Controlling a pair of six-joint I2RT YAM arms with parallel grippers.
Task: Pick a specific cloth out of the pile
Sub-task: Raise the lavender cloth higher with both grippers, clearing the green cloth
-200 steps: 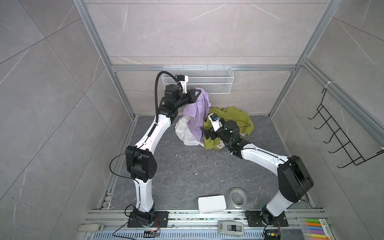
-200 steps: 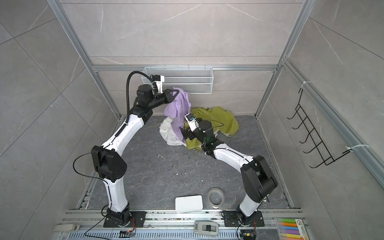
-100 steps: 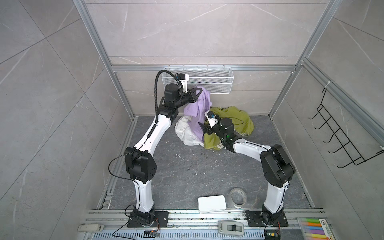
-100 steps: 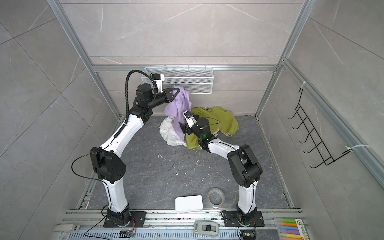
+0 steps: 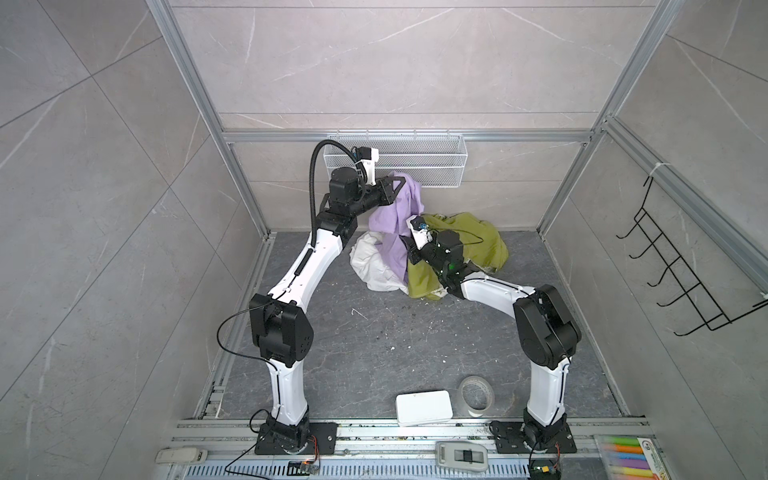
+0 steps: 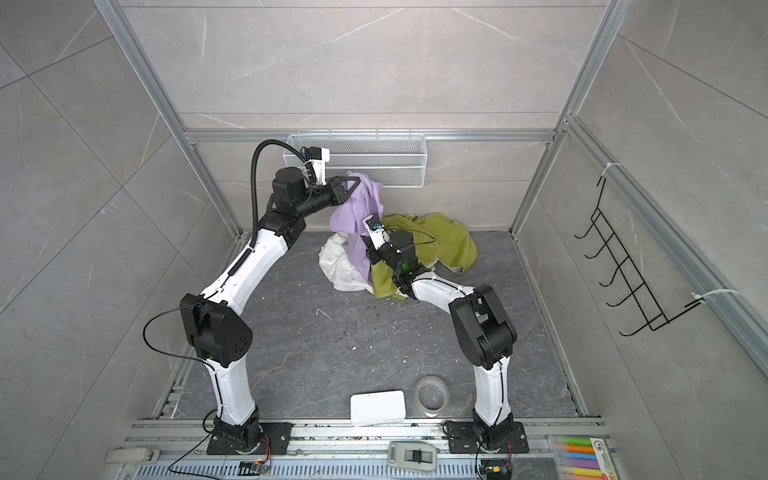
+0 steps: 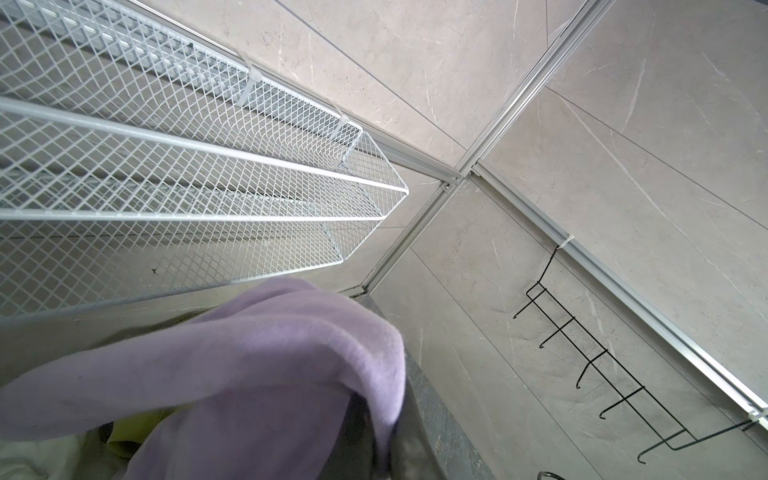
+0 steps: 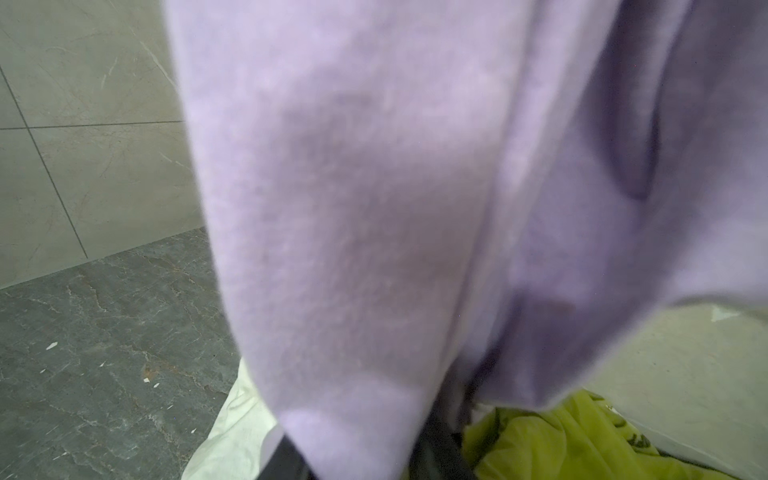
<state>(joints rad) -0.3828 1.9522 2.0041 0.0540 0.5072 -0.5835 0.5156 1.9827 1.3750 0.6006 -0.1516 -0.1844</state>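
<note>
1. My right hand (image 5: pixel 409 253) has swung in against the hanging lavender cloth (image 5: pixel 397 224). I cannot tell whether it grips.
2. My left hand (image 5: pixel 401 183) still clamps that cloth's top, lifted above the pile (image 5: pixel 461 245). I judge it nearly freed.
3. Dark stone bench (image 5: pixel 374 340), tiled walls (image 5: pixel 374 62), wire basket (image 5: pixel 419 162) behind.

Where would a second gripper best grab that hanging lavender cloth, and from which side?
Probably the lower drape of the soft lavender cloth, above the crumpled white cloth, approached sideways from the side of the olive-green cloth. The left gripper holds its top high, so it hangs in vertical folds that a level pinch could take alone.
</note>
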